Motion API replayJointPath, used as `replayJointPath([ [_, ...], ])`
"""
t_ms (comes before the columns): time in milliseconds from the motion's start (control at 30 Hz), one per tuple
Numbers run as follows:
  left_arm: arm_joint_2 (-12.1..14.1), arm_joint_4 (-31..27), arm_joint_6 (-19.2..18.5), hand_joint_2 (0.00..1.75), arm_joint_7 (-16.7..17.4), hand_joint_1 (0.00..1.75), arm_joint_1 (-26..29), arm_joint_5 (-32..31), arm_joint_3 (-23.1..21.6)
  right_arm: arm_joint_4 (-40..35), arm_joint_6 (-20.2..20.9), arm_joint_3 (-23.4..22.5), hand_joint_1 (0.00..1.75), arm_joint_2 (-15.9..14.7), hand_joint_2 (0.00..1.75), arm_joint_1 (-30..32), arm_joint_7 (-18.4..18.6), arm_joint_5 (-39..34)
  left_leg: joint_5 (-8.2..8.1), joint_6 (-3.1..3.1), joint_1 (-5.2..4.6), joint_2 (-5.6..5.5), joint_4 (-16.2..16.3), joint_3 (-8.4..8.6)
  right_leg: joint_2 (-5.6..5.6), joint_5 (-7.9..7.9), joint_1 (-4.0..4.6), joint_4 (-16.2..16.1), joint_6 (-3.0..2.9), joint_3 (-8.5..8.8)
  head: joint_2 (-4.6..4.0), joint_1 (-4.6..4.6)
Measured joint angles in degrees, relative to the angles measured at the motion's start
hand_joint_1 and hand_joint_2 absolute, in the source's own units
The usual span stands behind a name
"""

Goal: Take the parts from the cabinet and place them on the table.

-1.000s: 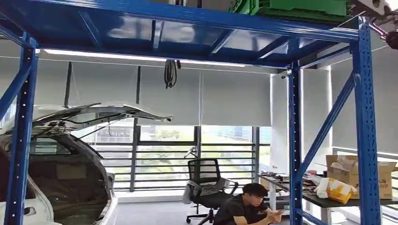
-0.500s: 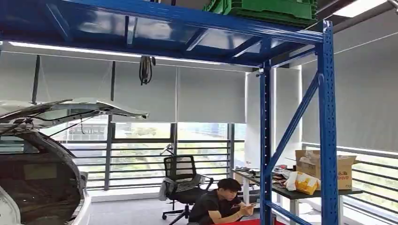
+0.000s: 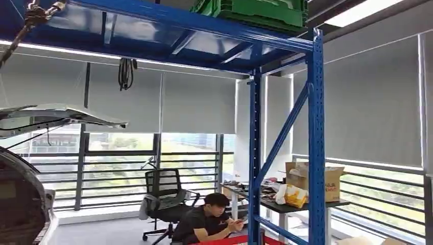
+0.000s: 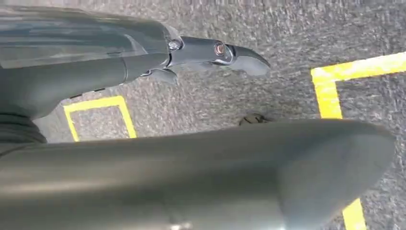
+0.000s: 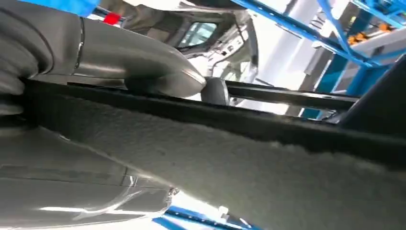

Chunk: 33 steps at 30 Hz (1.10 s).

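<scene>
My right hand (image 5: 119,67) clamps a dark, felt-backed panel part (image 5: 230,143), fuzzy grey underneath. My left hand (image 4: 201,52) hangs empty, fingers extended, over speckled carpet. At one o'clock overhead, a green ribbed plastic crate (image 3: 255,11) tops the blue steel rack (image 3: 316,143); contents hidden.

Lighting: daylight through my head view's windows (image 3: 189,163), ceiling strip (image 3: 367,10) glaring white. Rack (image 3: 315,143) sharp, underside reflective. My left wrist view: dim, floor (image 4: 287,86) motion-blurred. My right wrist view: blown-out highlights, foreground soft.
</scene>
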Motion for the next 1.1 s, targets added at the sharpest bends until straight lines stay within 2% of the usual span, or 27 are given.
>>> replayJointPath([
  [33, 0.0, -0.02, 0.02, 1.75, -0.22, 0.0, -0.03, 0.02, 0.0, 0.0, -0.54, 0.41, 1.75, -0.02, 1.75, -0.06, 0.02, 0.33, 0.23, 0.43, 0.08, 0.44, -0.13, 0.01, 0.41, 0.06, -0.04, 0.01, 0.3, -0.11, 0.0, 0.0],
  [67, -0.04, -0.02, 0.02, 1.75, -0.26, 0.0, -0.17, 0.04, 0.0, -0.02, -0.87, 0.61, 1.75, -0.04, 1.75, -0.1, 0.02, 0.46, 0.47, 0.83, 0.44, 1.08, -0.38, 0.05, 0.04, -0.49, -0.13, 0.36, 0.51, -0.17, 0.0, 0.0],
  [100, 0.04, -0.11, 0.15, 1.75, -0.26, 0.0, -0.24, 0.09, 0.0, -0.04, -1.2, 0.83, 1.75, -0.09, 1.75, -0.37, 0.02, 0.56, 0.5, 1.05, 0.47, 1.27, -0.4, 0.05, -1.91, -1.77, 0.12, 2.04, 0.86, -0.83, 0.0, 0.0],
  [133, 0.17, -0.2, 0.24, 1.75, -0.26, 0.0, -0.21, 0.18, 0.0, -0.02, -1.63, 1.2, 1.75, -0.17, 1.75, -0.68, 0.04, 0.81, 0.48, 1.3, 0.42, 1.78, -0.39, 0.03, -3.2, -4.03, -0.09, 5.79, 1.18, -2.59, 0.0, 0.0],
  [167, 0.2, -0.2, 0.33, 1.75, -0.24, 0.0, -0.06, 0.44, 0.02, -0.07, -2.21, 1.53, 1.75, -0.35, 1.75, -0.63, -0.15, 1.11, 0.45, 1.34, 0.34, 2.37, -0.39, 0.02, -3.86, -6.5, -0.28, 11.06, 1.48, -4.99, 0.0, 0.0],
  [200, 0.26, -0.2, 0.37, 1.75, -0.16, 0.0, 0.05, 0.72, 0.09, -0.09, -2.62, 1.7, 1.75, -0.59, 1.75, -0.37, -0.37, 1.46, 0.42, 1.36, 0.31, 2.86, -0.39, 0.0, -4.05, -8.13, -0.39, 15.36, 1.65, -6.95, 0.0, -0.02],
  [233, 0.28, -0.2, 0.72, 1.75, 0.35, 0.0, 0.13, 1.05, 0.22, -0.18, -3.1, 1.75, 1.75, -0.88, 1.75, 0.05, -0.61, 1.7, 0.4, 1.39, 0.29, 3.34, -0.38, -0.01, -4.17, -8.97, -0.46, 18.58, 1.8, -8.47, 0.0, 0.0],
  [267, 0.28, -0.2, 1.23, 1.75, 1.29, 0.0, 0.2, 1.11, 0.35, -0.26, -3.41, 1.75, 1.75, -1.2, 1.75, 0.48, -0.72, 1.94, 0.37, 1.38, 0.28, 3.77, -0.38, 0.02, -4.3, -8.31, -0.49, 18.8, 1.86, -8.68, 0.0, 0.0],
  [300, 0.28, -0.2, 2.1, 1.75, 2.67, 0.0, 0.22, 0.96, 0.42, -0.37, -3.45, 1.79, 1.75, -1.6, 1.75, 0.75, -0.83, 2.08, 0.3, 1.36, 0.27, 4.25, -0.38, 0.08, -4.41, -6.25, -0.49, 15.81, 1.86, -7.18, 0.0, -0.02],
  [367, 0.28, -0.2, 3.76, 1.75, 5.25, 0.0, 0.29, 0.57, 0.61, -0.9, -3.69, 1.9, 1.75, -2.08, 1.75, 0.85, -1.31, 2.07, 0.13, 1.14, 0.26, 5.05, -0.38, 0.35, -5.42, -1.02, -0.4, 4.88, 1.41, -1.77, 0.0, -0.02],
  [400, 0.28, -0.2, 3.93, 1.75, 5.55, 0.0, 0.43, 0.33, 0.7, -1.37, -3.87, 1.97, 1.75, -2.27, 1.75, 0.79, -1.51, 2.03, 0.02, 0.96, 0.18, 5.35, -0.4, 0.45, -7.75, -0.05, -0.1, 0.4, 1.02, 0.3, 0.0, 0.0],
  [433, 0.28, -0.2, 4.13, 1.75, 5.42, 0.0, 0.53, -0.18, 0.7, -1.62, -4.13, 2.07, 1.75, -2.38, 1.75, 0.68, -1.77, 1.94, -0.11, 0.71, -0.16, 5.69, -0.35, 0.37, -8.49, -0.51, 0.54, -0.22, 0.68, 0.53, 0.0, -0.02],
  [533, 0.63, -0.55, 4.63, 1.75, 3.69, 0.0, 0.62, -1.23, 0.68, -2.69, -4.59, 1.81, 1.75, -2.84, 1.75, 1.37, -2.56, 1.22, -0.01, -0.23, 0.0, 6.82, -0.75, 0.69, -6.76, -0.39, 0.68, -0.03, -0.01, -0.05, 0.0, 0.0],
  [567, 0.79, -0.59, 4.42, 1.75, 3.13, 0.0, 0.47, -1.4, 0.61, -3.27, -4.63, 1.55, 1.75, -2.84, 1.75, 1.63, -2.69, 0.98, -0.22, -0.65, -0.07, 7.16, -0.87, 0.83, -6.29, 0.04, 0.4, -0.78, -0.59, 0.37, 0.0, 0.0],
  [600, 1.01, -0.63, 4.39, 1.75, 2.69, 0.0, 0.31, -1.42, 0.59, -3.67, -4.68, 1.51, 1.75, -2.84, 1.75, 1.83, -2.75, 0.83, -1.42, -0.74, 0.1, 5.54, 0.04, 0.59, -6.02, 0.31, 0.18, -1.13, -1.01, 0.5, 0.02, 0.0],
  [667, 1.13, -0.63, 4.26, 1.75, 1.4, 0.0, 0.34, -1.14, 0.59, -3.93, -4.7, 1.48, 1.75, -2.84, 1.75, 2.24, -2.8, 0.61, -5.6, -0.74, 0.2, 3.19, 7.0, -2.34, -5.13, 0.44, 0.14, -1.13, -1.44, 0.42, 0.0, -0.02],
  [700, 1.25, -0.63, 4.24, 1.75, 1.03, 0.0, 0.33, -1.09, 0.59, -3.98, -4.68, 1.48, 1.75, -2.84, 1.75, 2.73, -2.8, 0.61, -7.64, -0.85, 0.14, 2.71, 11.76, -4.51, -4.56, 0.43, 0.2, -1.11, -1.53, 0.38, 0.0, -0.02],
  [733, 1.25, -0.63, 3.91, 1.75, 0.55, 0.0, 0.42, -1.07, 0.59, -4.02, -4.68, 1.48, 1.75, -2.84, 1.75, 3.24, -2.78, 0.85, -8.83, -0.88, 0.1, 2.44, 16.03, -6.54, -3.87, 0.43, 0.3, -1.06, -1.55, 0.36, 0.0, 0.0],
  [767, 1.25, -0.63, 3.76, 1.75, 0.28, 0.0, 0.43, -1.07, 0.59, -4.02, -4.68, 1.48, 1.75, -2.84, 1.75, 3.67, -2.8, 1.03, -8.4, -0.9, 0.11, 2.38, 17.14, -7.22, -3.17, 0.42, 0.33, -1.01, -1.55, 0.39, 0.0, -0.02],
  [800, 1.16, -0.61, 3.69, 1.75, 0.17, 0.0, 0.35, -1.05, 0.59, -4.04, -4.68, 1.48, 1.75, -2.84, 1.75, 3.96, -2.8, 1.09, -6.62, -0.83, 0.12, 2.34, 15.21, -6.56, -2.45, 0.41, 0.33, -0.9, -1.54, 0.43, 0.0, -0.02],
  [867, 0.74, -0.61, 3.5, 1.75, 0.0, 0.0, 0.21, -0.92, 0.59, -4.2, -4.37, 1.48, 1.75, -2.86, 1.75, 4.54, -2.8, 1.18, -1.06, -0.61, 0.24, 1.72, 5.73, -2.51, -1.09, 0.25, 0.32, -0.57, -1.37, 0.5, 0.0, -0.02],
  [900, 0.59, -0.61, 3.34, 1.75, -0.11, 0.0, 0.2, -0.68, 0.59, -4.22, -4.26, 1.48, 1.75, -2.86, 1.75, 4.72, -2.8, 1.22, 0.81, -0.44, 0.38, 0.29, 1.14, -0.59, -0.49, 0.05, 0.3, -0.25, -1.17, 0.45, 0.0, 0.0],
  [933, 0.22, -0.61, 3.1, 1.75, -0.35, 0.0, 0.08, -0.59, 0.59, -4.28, -4.06, 1.51, 1.75, -2.86, 1.75, 4.88, -2.8, 1.27, -0.19, -0.34, 0.55, -1.48, 0.39, -0.09, -0.07, -0.1, 0.63, 0.17, -0.86, 0.08, 0.0, 0.0],
  [1000, -0.53, -0.61, 2.73, 1.75, -0.7, 0.0, 0.02, -0.59, 0.59, -4.55, -3.74, 1.53, 1.75, -2.86, 1.75, 5.05, -2.67, 1.59, -0.19, -0.2, 0.21, -0.99, 0.33, -0.23, 0.9, 0.04, 0.15, 0.36, -0.27, -0.52, 0.0, -0.02],
  [1033, -0.9, -0.61, 2.73, 1.75, -0.61, 0.0, -0.02, -0.59, 0.59, -4.66, -3.47, 1.64, 1.75, -2.86, 1.75, 5.17, -2.56, 1.86, -0.12, 0.1, 0.01, -0.59, 0.35, -0.24, 1.45, 0.24, -0.06, 0.24, 0.1, -0.63, 0.0, 0.0],
  [1067, -1.48, -0.59, 2.82, 1.75, -0.52, 0.0, -0.12, -0.5, 0.59, -4.78, -3.15, 1.75, 1.75, -2.88, 1.75, 5.07, -2.21, 2.03, 0.14, 0.57, 0.33, 0.04, 0.02, -0.13, 1.91, 0.21, 0.02, 0.28, 0.5, -0.73, 0.0, 0.0],
  [1100, -1.79, -0.59, 3.04, 1.75, -0.55, 0.0, -0.32, -0.33, 0.59, -5.03, -3.06, 1.81, 1.75, -2.91, 1.75, 5.04, -1.92, 2.18, 0.33, 0.96, 0.46, 0.61, -0.16, -0.05, -0.09, -0.42, 0.07, 0.88, 0.73, -0.78, 0.0, -0.02],
])
